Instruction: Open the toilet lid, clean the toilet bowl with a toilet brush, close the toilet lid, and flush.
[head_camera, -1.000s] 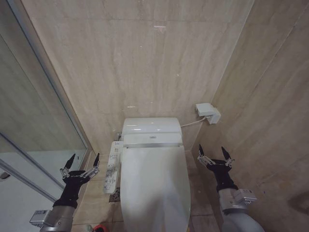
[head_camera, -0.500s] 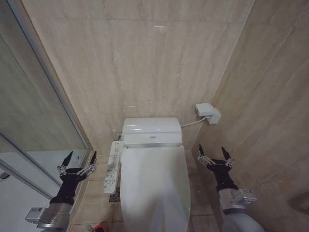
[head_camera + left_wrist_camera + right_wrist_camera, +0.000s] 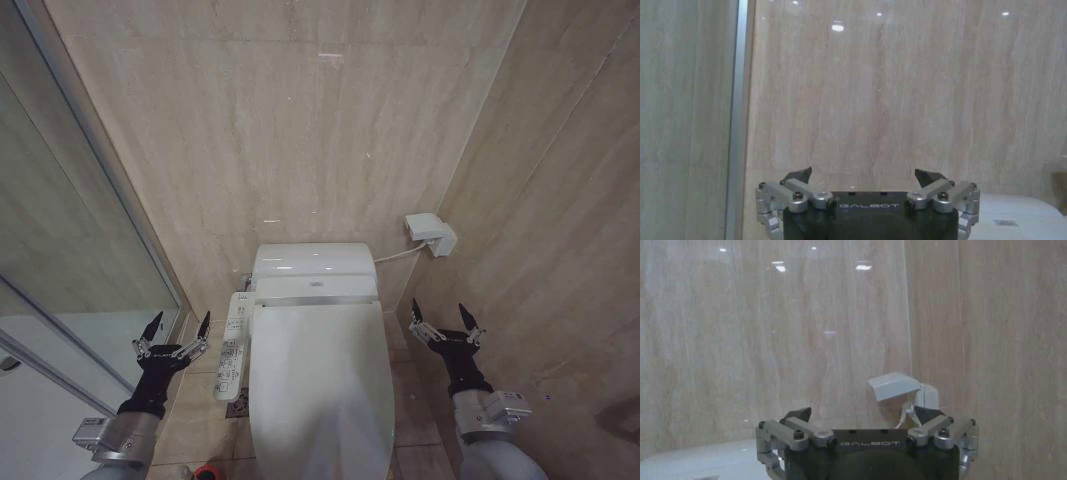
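small bathroom, toilet corner. white smart toilet (image 3: 318, 340) against back wall, toilet lid (image 3: 320, 385) down, side control panel (image 3: 234, 345) with buttons. beige stone-look wall tiles (image 3: 300, 130) (glossy, ceiling lights reflected), matching floor tiles (image 3: 200, 415). glass shower partition (image 3: 80, 250) in metal frame. white wall box (image 3: 431, 233), cable running to toilet.

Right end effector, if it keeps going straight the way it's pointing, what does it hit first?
Probably the tiled back wall. The open right end effector points past the toilet's side, and its wrist view shows wall ahead, with the white wall box just off its line. Depth is uncertain.
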`<state>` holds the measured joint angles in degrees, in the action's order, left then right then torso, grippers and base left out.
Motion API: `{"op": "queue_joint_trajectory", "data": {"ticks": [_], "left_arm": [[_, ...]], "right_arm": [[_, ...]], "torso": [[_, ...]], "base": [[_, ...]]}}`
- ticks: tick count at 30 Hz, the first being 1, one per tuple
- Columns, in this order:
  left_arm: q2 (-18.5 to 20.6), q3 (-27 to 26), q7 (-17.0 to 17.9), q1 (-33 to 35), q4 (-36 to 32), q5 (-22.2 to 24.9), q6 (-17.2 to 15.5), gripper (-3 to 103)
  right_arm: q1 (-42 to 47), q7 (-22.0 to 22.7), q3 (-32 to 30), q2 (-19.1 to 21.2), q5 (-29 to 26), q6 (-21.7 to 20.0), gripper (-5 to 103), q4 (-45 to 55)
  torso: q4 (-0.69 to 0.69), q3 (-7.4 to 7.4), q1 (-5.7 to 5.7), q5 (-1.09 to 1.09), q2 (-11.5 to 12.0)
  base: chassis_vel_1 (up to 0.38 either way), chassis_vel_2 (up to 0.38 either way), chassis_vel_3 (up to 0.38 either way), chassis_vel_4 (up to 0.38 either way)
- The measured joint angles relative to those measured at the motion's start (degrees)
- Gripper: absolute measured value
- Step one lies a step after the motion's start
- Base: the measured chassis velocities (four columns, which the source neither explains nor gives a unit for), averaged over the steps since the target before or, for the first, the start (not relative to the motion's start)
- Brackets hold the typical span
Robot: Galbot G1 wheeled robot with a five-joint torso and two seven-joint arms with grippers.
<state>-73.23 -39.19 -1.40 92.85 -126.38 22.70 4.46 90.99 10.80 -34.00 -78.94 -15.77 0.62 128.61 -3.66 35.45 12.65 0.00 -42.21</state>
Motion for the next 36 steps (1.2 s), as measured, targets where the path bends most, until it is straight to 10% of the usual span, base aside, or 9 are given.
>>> {"op": "queue_joint_trajectory", "data": {"ticks": [36], "left_arm": [[-0.18, -0.34, -0.14, -0.12, 0.25, -1.28, -0.23, 100]], "right_arm": [[0.0, 0.0, 0.0, 0.0, 0.0, 0.0, 100, 0.0]], "torso": [[0.0, 0.0, 0.0, 0.0, 0.0]], "base": [[0.0, 0.0, 0.0, 0.0]]}}
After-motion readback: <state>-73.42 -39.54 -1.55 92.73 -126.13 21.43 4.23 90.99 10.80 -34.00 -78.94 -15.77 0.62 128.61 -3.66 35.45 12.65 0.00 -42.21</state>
